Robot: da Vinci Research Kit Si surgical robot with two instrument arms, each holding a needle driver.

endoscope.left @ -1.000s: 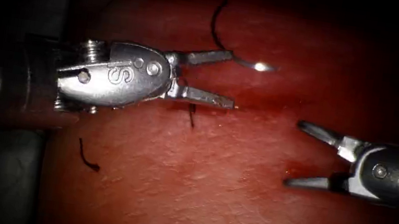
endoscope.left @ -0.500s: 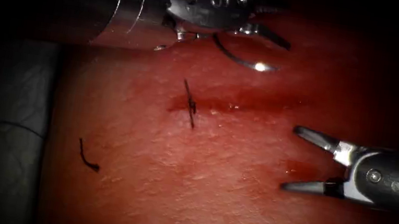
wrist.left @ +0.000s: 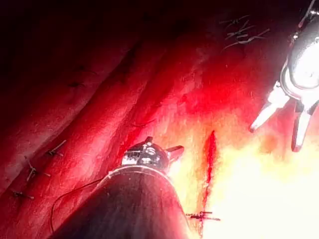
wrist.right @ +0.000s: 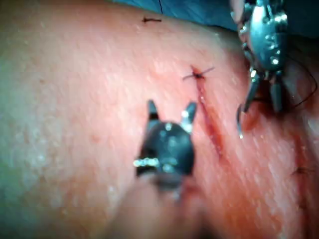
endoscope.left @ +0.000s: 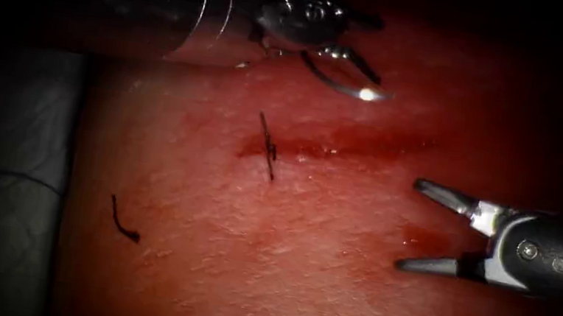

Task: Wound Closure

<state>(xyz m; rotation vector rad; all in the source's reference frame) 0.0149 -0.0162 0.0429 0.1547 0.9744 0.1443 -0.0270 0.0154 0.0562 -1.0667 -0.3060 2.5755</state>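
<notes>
The needle (endoscope.left: 343, 84) lies curved on the tissue (endoscope.left: 294, 272) above the cut (endoscope.left: 328, 146), at the far edge of the lit field, with a bright glint at the end that points right. Its other end sits right under the left end effector (endoscope.left: 369, 48), whose jaws are parted a little and close over that blunt end; whether they actually pinch the needle cannot be told from the endoscope view. In the right wrist view the needle (wrist.right: 240, 118) hangs as a thin curve just below one jaw of the left end effector (wrist.right: 263, 99), its tip near the tissue beside the cut (wrist.right: 209, 119), and it does not look buried in the tissue.

The cut runs as a dark red, wet line across the middle of the tissue, with red fluid (endoscope.left: 374, 138) pooled along it. A finished stitch (endoscope.left: 268, 147) crosses its left end, short dark tails standing up from the knot. A loose cut end of thread (endoscope.left: 123, 222) lies well apart on the tissue at lower left.

The right end effector (endoscope.left: 412, 224) hovers to the right of the cut, jaws spread wide and holding nothing. The left wrist view shows it (wrist.left: 274, 137) with both jaws splayed above the tissue, beyond the cut (wrist.left: 209, 164)
</notes>
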